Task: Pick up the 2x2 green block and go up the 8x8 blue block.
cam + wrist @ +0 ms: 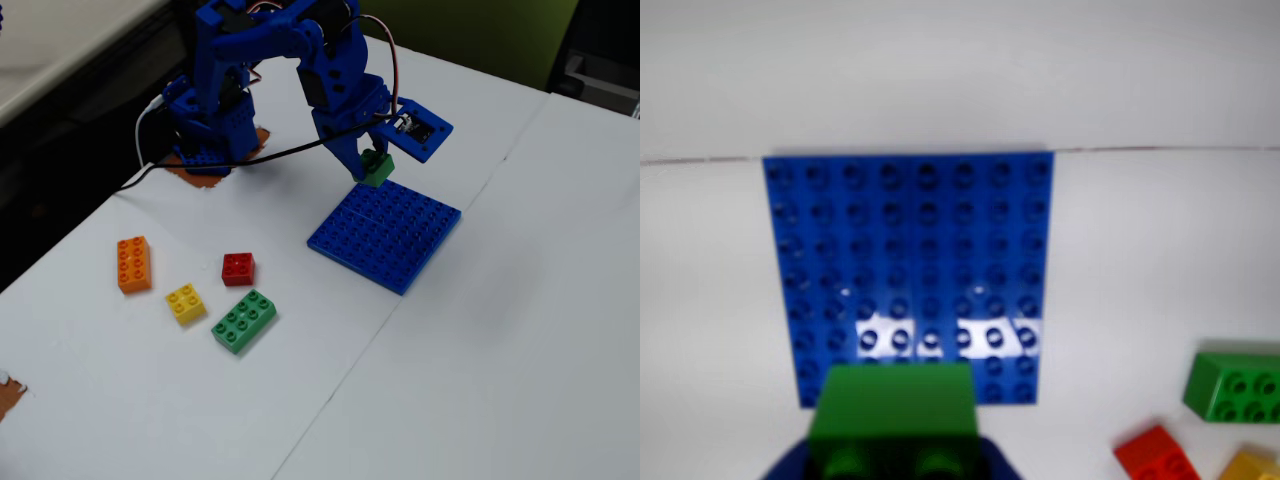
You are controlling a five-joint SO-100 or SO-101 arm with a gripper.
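Fingers of the blue gripper (372,165) are clamped on the green block (379,168), a small square plastic brick held off the table just above the near-arm edge of the blue plate (385,236). In the wrist view the block (895,405) fills the lower centre, its round studs facing the camera, with the plate (910,270) beyond it: flat, square, glossy, covered in a stud grid. Loose on the white table (480,360) lie a red brick (238,268), yellow brick (186,302), long green brick (244,320) and orange brick (133,264).
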